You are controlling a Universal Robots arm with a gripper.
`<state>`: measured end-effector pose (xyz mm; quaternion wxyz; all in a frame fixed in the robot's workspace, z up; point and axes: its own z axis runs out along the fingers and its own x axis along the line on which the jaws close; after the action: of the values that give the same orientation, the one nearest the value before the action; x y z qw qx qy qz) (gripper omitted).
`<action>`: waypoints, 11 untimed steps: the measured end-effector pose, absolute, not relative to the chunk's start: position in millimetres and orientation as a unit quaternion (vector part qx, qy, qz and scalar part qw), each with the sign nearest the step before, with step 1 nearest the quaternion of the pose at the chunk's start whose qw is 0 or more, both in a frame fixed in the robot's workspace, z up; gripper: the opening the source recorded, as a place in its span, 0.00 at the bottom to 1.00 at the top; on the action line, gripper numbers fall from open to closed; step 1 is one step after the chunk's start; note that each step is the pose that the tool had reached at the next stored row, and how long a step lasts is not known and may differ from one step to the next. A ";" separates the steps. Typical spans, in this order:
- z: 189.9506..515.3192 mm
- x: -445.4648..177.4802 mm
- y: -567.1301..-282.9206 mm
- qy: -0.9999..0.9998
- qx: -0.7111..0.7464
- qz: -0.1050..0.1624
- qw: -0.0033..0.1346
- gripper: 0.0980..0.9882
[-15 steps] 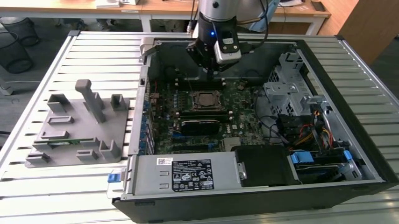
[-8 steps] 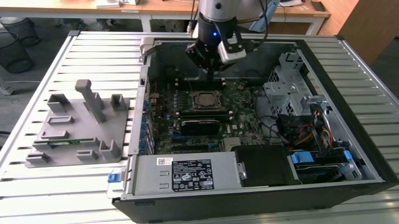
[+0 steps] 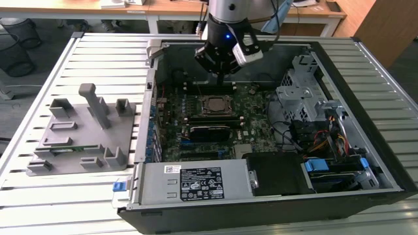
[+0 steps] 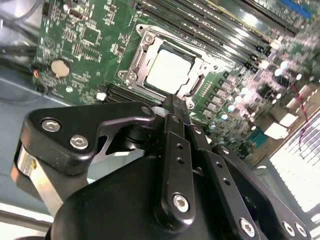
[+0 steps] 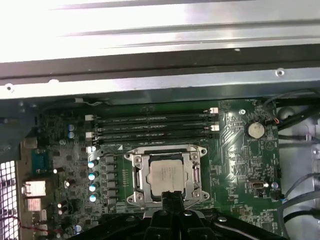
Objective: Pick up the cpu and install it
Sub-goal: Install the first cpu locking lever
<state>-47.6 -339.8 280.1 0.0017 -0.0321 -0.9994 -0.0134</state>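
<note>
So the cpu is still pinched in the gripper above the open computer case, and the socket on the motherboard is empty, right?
Not quite. The cpu already lies in the socket on the motherboard, as both wrist views show. The gripper does hang above the open computer case, close over the socket, with nothing seen held in it.

Bright daylight, glare on case rim

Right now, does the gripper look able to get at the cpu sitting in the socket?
Probably yes. The gripper hangs just above the cpu, which lies exposed in its socket with the case open and nothing between them.
</note>
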 end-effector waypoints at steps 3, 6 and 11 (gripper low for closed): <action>279.6 -49.1 -339.8 -1.000 -0.014 -0.013 0.002 0.01; 278.6 -56.0 -339.7 -1.000 -0.012 -0.013 0.002 0.01; 275.6 -63.3 -339.8 -1.000 0.003 -0.013 0.002 0.01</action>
<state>-63.3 -339.8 275.6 0.0021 0.0032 -0.9999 -0.0135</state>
